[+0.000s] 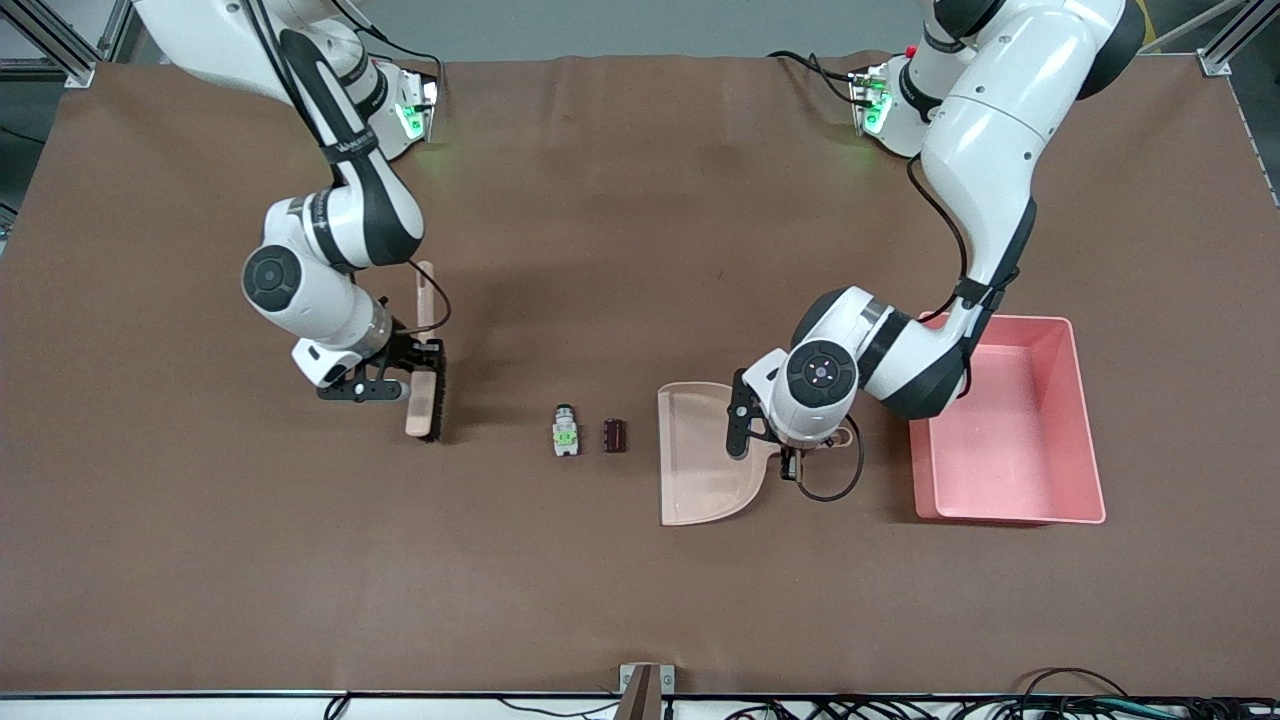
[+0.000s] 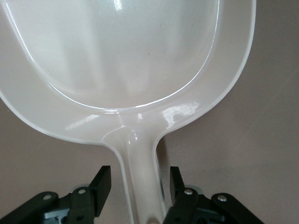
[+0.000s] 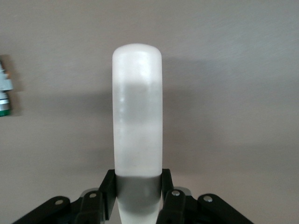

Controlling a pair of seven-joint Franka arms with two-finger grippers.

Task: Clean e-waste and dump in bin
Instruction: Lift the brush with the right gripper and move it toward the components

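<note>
both e-waste parts, the white-grey component (image 1: pixel 566 431) and dark cylinder (image 1: pixel 614 436), lie unswept on the table (image 1: pixel 640 600), at 9 o'clock from the dustpan (image 1: pixel 700 470). right claw (image 1: pixel 425 365) grips the brush (image 1: pixel 425 385); left claw (image 1: pixel 790 450) straddles the dustpan handle, not yet clamped. pink bin (image 1: pixel 1090 440) sits at 3 o'clock, holding nothing.

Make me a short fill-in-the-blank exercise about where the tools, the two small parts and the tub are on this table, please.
1. The right gripper is shut on the ____.
2. The left gripper straddles the handle of the ____, its fingers apart from it.
3. The two e-waste parts, the white-grey component and the maroon cylinder, lie between the brush and the ____.
4. The pink bin holds ____ e-waste parts.

Missing words: brush; dustpan; dustpan; no
</note>
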